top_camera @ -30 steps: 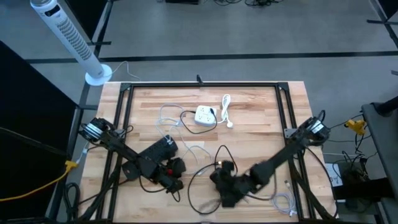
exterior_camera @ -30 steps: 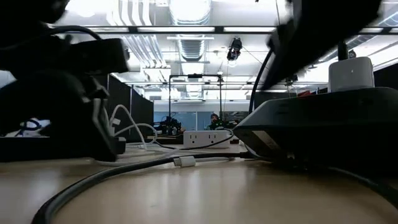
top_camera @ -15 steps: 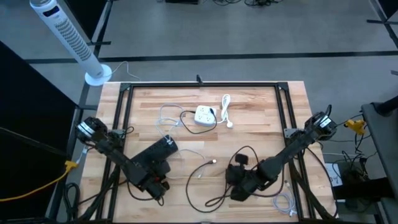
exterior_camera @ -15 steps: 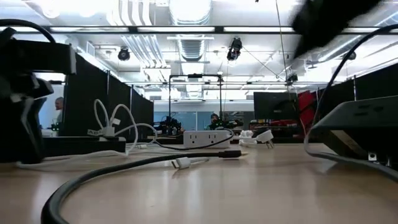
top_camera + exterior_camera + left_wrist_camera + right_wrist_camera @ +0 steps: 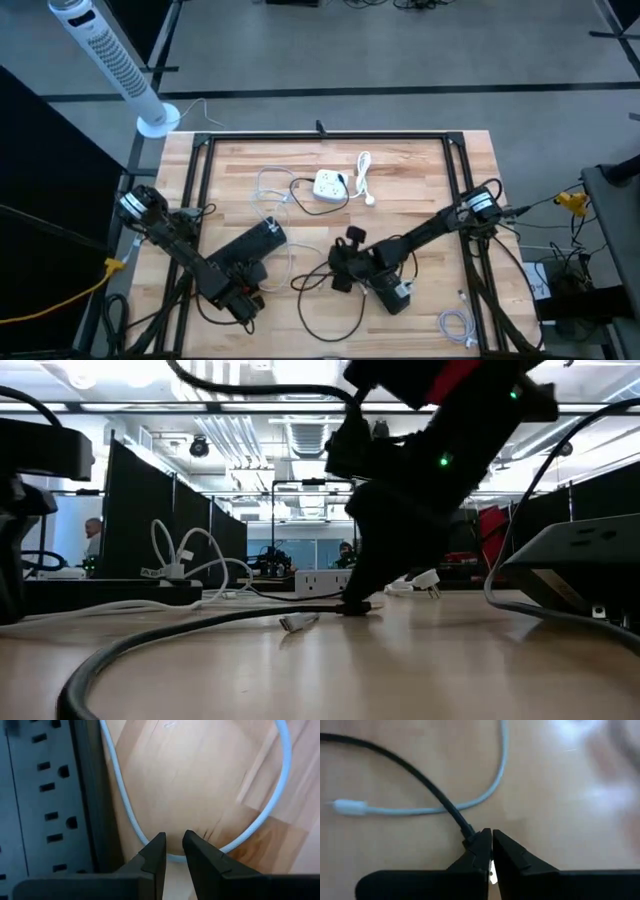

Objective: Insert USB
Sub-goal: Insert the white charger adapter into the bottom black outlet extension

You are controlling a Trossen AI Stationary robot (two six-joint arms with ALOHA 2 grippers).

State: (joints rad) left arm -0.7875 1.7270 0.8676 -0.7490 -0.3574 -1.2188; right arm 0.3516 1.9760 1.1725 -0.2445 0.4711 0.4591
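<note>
As right tool [image 5: 491, 851] clamps plug | black cable [image 5: 410, 775] trails diagonally away.

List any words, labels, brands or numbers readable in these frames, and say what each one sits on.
None can be read.
The black power strip shows only outlets, no printing.
The white power strip and tower fan carry no legible marks.
Anything written in the room behind the table is too small to make out.

Power strip [image 5: 258, 241] lies left of table [image 5: 420, 180] centre; wall adapter [image 5: 329, 185] nearer the far edge; right gripper [image 5: 340, 274] at centre, near edge side.
</note>
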